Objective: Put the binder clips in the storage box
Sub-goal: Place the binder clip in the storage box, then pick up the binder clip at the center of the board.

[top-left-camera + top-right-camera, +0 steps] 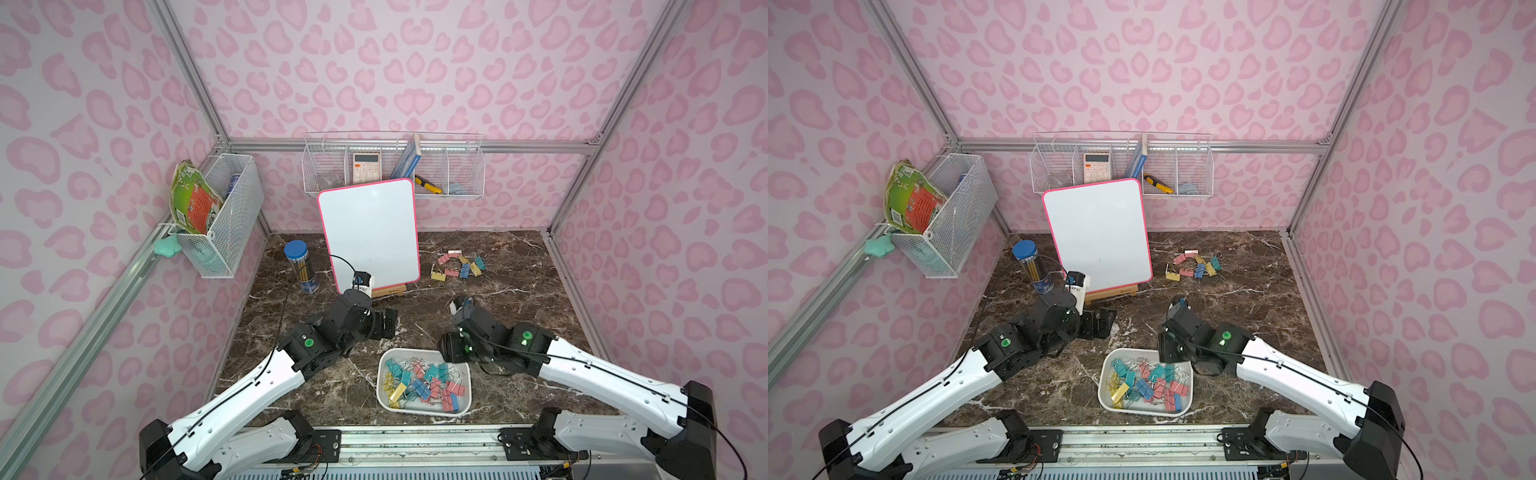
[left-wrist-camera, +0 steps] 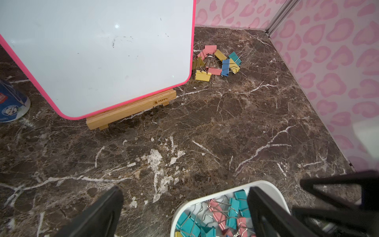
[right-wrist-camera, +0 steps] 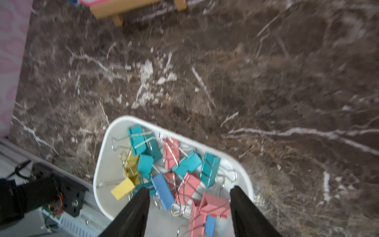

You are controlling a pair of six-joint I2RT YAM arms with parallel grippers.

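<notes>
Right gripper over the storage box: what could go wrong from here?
The open right gripper hangs over the piled binder clips in the storage box; it could snag a wire handle when lifting. The loose clips by the whiteboard overlap, so one grab may drag several.

Two arms in glossy white moulded plastic shells point(image 1: 270, 386) join at blocky black joint housings point(image 1: 349, 316), the wrist ones marked with a round green dot point(image 1: 308, 342). A thin black cable point(image 1: 254, 379) runs clipped along each shell. The right gripper point(image 3: 189, 188) has matte black wedge-shaped fingers point(image 3: 135, 213); silver screws stud the black base brackets point(image 1: 328, 442)
</notes>
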